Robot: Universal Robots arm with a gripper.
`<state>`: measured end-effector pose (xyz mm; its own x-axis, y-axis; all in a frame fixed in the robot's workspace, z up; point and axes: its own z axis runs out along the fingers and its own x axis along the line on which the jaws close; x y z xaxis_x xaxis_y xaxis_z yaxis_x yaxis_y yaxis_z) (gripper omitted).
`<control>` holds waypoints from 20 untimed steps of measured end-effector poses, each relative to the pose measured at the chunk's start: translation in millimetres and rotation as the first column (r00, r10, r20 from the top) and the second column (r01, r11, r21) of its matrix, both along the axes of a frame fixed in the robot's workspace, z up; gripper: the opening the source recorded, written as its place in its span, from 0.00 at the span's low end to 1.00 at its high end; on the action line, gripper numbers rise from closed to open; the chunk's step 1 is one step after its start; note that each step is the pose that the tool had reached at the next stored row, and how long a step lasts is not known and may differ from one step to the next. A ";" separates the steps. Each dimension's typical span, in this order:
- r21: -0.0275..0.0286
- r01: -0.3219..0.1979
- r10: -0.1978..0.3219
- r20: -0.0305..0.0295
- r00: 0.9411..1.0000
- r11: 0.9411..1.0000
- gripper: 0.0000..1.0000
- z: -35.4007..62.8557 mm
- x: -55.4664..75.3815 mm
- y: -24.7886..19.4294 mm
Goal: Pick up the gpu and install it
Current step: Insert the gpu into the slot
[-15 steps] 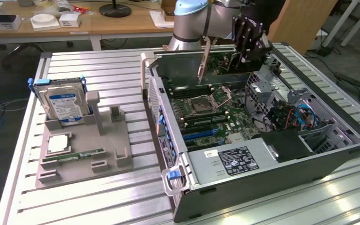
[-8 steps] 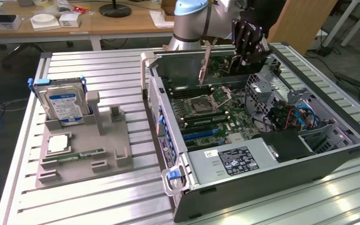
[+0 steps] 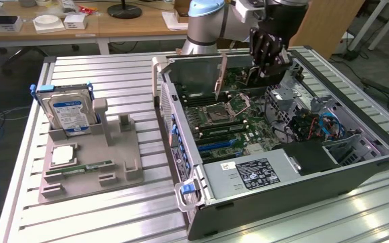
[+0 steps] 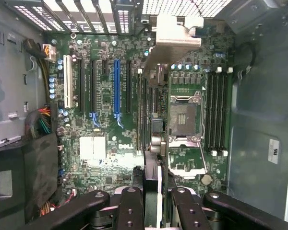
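My gripper [image 3: 267,68] hangs over the open computer case [image 3: 356,167], above the far part of the motherboard [image 3: 228,126]. It is shut on the gpu [image 3: 220,76], a thin dark card held edge-on. In the wrist view the gpu [image 4: 173,38] runs from between my fingers [image 4: 132,206] out to its silvery bracket by the case's rear slot openings. My gripper [image 4: 156,194] holds the card above the board, over the strip between the expansion slots [image 4: 116,86] and the bare processor socket [image 4: 185,117]. Whether the card's edge touches a slot is hidden.
A grey fixture [image 3: 113,152] at the exterior view's left holds a blue-labelled hard drive [image 3: 69,109], a processor chip [image 3: 64,154] and a green memory stick [image 3: 86,167]. Inside the case are a power supply [image 3: 255,172], cable bundles [image 3: 319,126] and a drive cage [image 3: 285,91].
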<state>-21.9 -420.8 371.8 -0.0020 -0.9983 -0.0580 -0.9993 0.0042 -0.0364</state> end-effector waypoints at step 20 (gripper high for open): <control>-0.025 0.000 0.000 -0.012 1.000 1.000 0.27 -20.4 -3.2 -12.4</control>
